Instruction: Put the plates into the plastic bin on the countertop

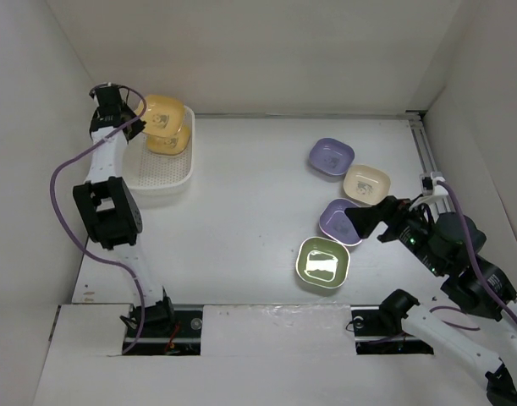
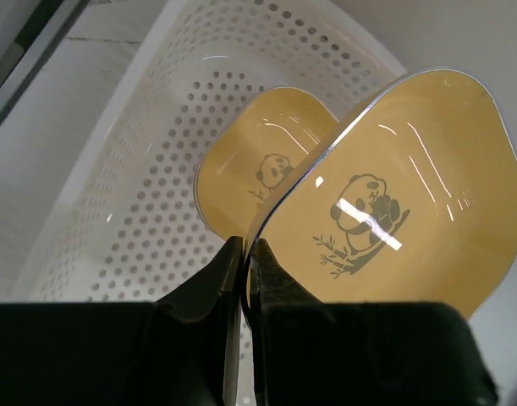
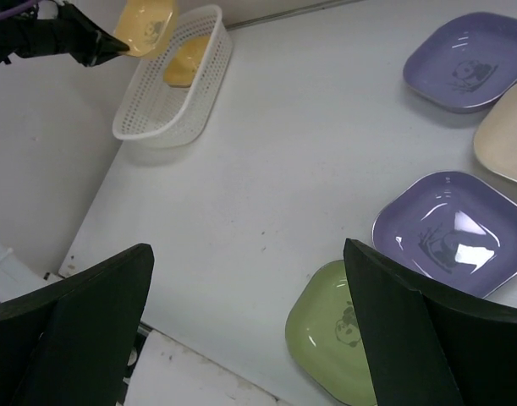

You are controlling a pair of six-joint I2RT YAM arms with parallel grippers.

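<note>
My left gripper is shut on the rim of a yellow plate and holds it tilted above the far end of the white plastic bin. In the left wrist view the fingers pinch that plate's edge. A second yellow plate lies in the bin. My right gripper is open and empty above a lavender plate, with a green plate beside it. Another lavender plate and a cream plate lie on the countertop.
White walls close in the left, back and right sides. A rail runs along the right wall. The right wrist view shows the bin far off at top left and the green plate beside the right finger.
</note>
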